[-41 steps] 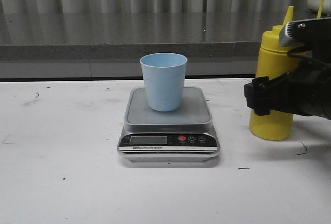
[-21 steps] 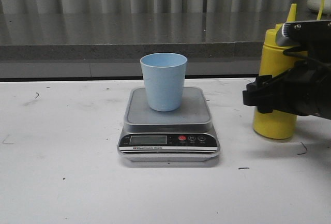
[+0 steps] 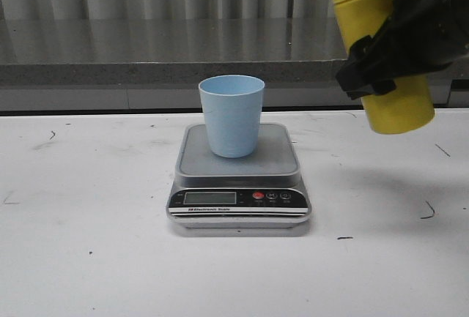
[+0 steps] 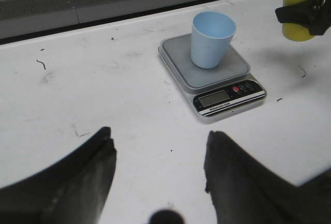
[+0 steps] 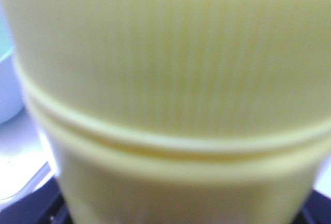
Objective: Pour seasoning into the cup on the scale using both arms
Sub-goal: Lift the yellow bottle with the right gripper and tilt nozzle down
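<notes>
Right arm holding the seasoning bottle aloft, to the right of the cup on the scale.

The white table (image 3: 88,258) carries the silver scale (image 3: 239,192) at centre, its black display panel facing the camera. The yellow seasoning bottle (image 3: 381,46) hangs clear of the table, up and to the right of the scale, leaning with its top toward the cup; its nozzle is out of frame. The right gripper (image 3: 385,53) pinches the bottle around its body. The pale-blue cup (image 3: 232,114) stands upright on the scale platform. The left gripper (image 4: 158,157), high over the near table, has its fingers (image 4: 88,175) spread apart and holds nothing.
</notes>
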{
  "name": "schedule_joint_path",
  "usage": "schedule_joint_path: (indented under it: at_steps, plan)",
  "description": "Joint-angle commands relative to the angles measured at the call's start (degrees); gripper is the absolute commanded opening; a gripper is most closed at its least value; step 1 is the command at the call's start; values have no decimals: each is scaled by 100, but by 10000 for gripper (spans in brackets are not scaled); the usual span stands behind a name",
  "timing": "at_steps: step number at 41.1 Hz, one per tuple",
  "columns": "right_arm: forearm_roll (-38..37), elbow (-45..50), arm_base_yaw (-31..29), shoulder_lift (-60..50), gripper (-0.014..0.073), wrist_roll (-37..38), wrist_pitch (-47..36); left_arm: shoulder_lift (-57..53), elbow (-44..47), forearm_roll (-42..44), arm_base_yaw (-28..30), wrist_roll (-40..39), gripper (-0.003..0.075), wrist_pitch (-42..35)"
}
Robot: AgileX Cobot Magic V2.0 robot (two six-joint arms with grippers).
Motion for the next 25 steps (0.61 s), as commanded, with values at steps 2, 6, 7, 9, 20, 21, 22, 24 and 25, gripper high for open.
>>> schedule_joint_path:
  at_steps: [2,6,7,9,20,21,22,24,25]
  plan:
    - [-379,-926,20,-273,372,-541,909,64,-133,-21,7,-52,388,-453]
    - [-801,-1509,65,-186,372,-691,1804,64,-133,-21,7,-52,388,-453]
    - [-955,-1614,89,-148,372,-691,1951,64,-133,-21,7,-52,388,-453]
    - [-1203,-1837,142,-87,372,-691,2205,64,-133,-21,7,-52,388,-453]
    - [-3176,-2516,699,338,372,-666,3248,64,-133,-21,7,-52,388,-453]
    - [-3366,-2555,738,393,372,-666,3336,64,-133,-21,7,-52,388,-453]
    - [-3501,-2594,783,456,372,-666,3440,64,-133,-21,7,-52,388,-453]
    - [-3795,-2644,845,541,372,-655,3579,64,-133,-21,7,-52,388,-453]
    - [-3926,-2673,891,585,372,-638,3660,64,-133,-21,7,-52,388,-453]
